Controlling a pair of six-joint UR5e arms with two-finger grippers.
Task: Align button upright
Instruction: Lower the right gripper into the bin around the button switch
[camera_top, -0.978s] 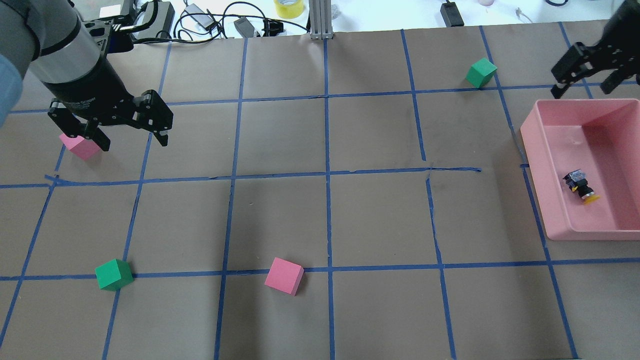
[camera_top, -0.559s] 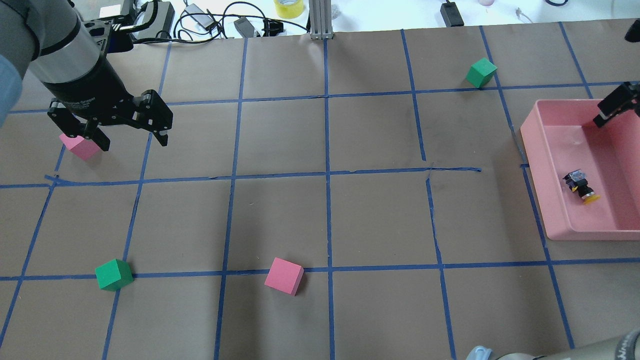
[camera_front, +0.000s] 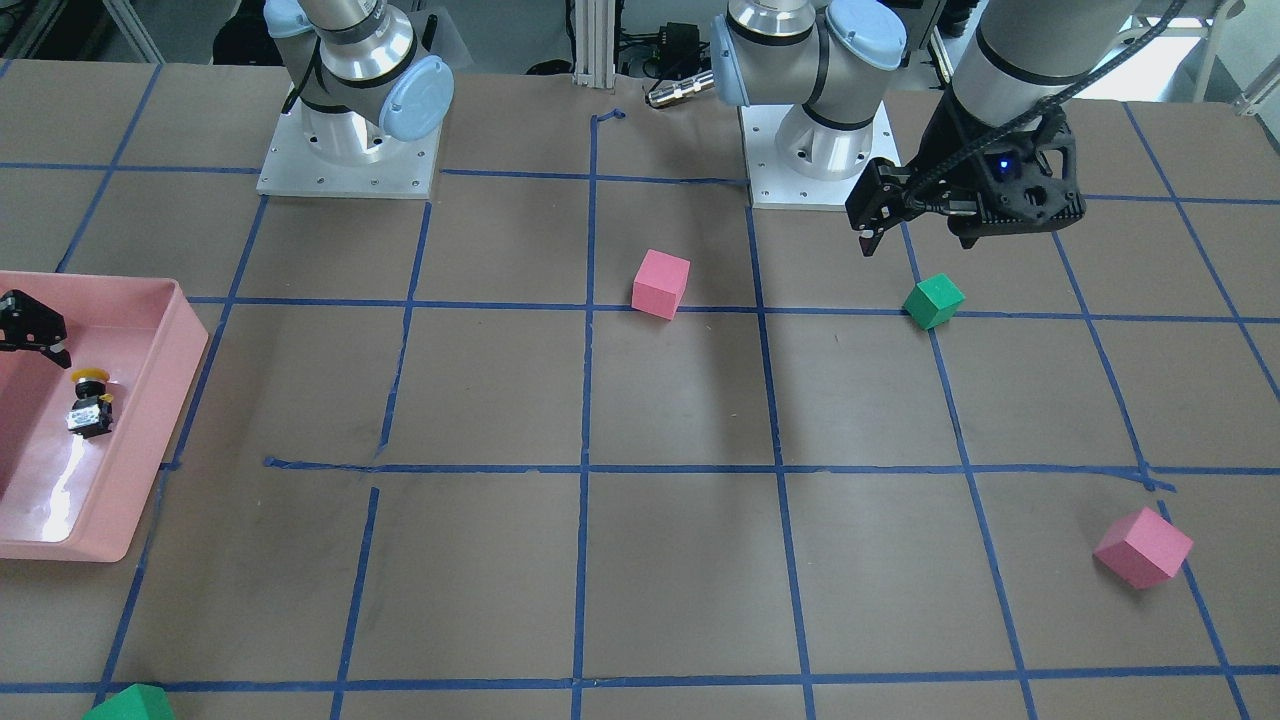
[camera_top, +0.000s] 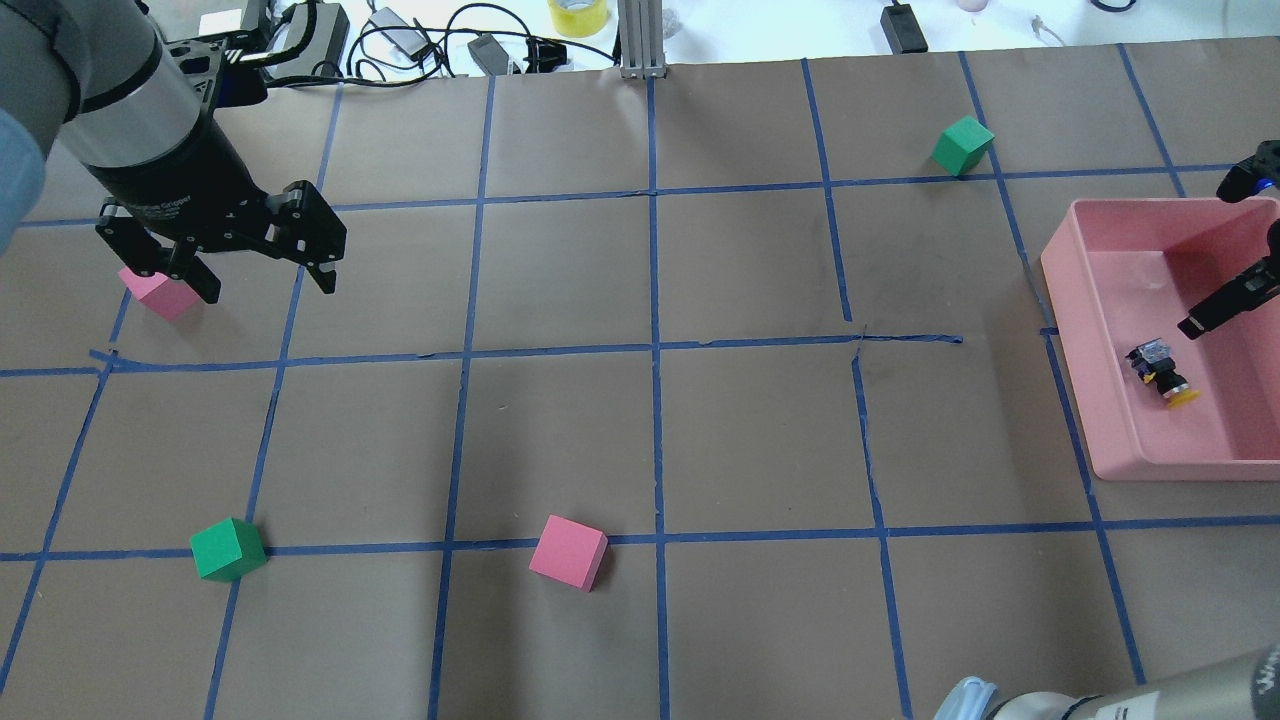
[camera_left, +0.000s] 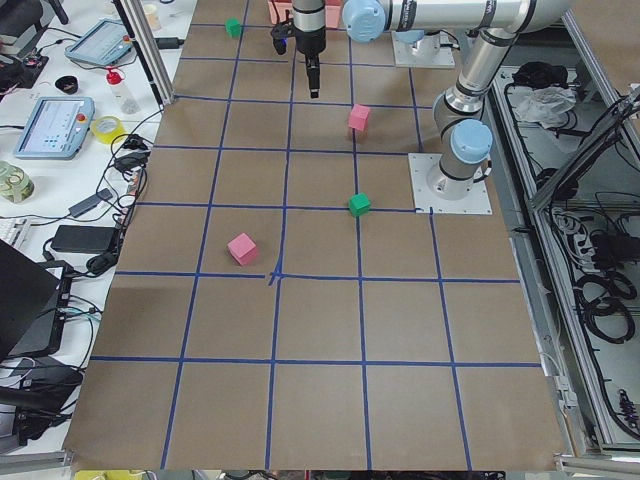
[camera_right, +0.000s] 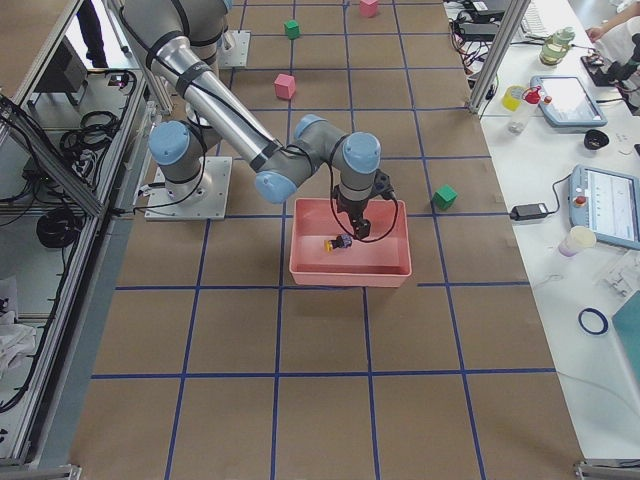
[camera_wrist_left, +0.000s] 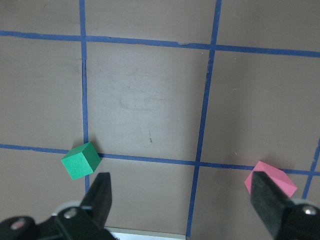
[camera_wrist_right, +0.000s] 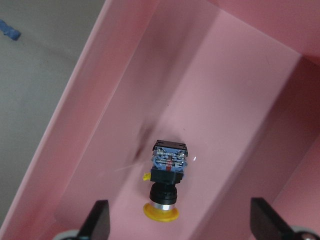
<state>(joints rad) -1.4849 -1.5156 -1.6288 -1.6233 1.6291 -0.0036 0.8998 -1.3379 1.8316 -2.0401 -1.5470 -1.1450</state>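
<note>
The button (camera_top: 1160, 372) lies on its side on the floor of the pink tray (camera_top: 1120, 270), its yellow cap toward the robot and its silvery-blue block away. It also shows in the right wrist view (camera_wrist_right: 167, 177) and the front view (camera_front: 88, 405). My right gripper (camera_wrist_right: 180, 223) is open over the tray, with the button between and just ahead of its fingers (camera_top: 1225, 303), not touching them. My left gripper (camera_top: 265, 285) is open and empty above the table at the far left, beside a pink cube (camera_top: 160, 292).
A green cube (camera_top: 963, 144) sits beyond the tray's far left corner. Another green cube (camera_top: 228, 549) and a pink cube (camera_top: 568, 551) sit near the front. Cables, a tape roll (camera_top: 578, 15) and a metal post (camera_top: 640, 40) line the far edge.
My right gripper has moved from near the tray's far left corner to over the tray, close to the button. The left arm and the button have not moved.
</note>
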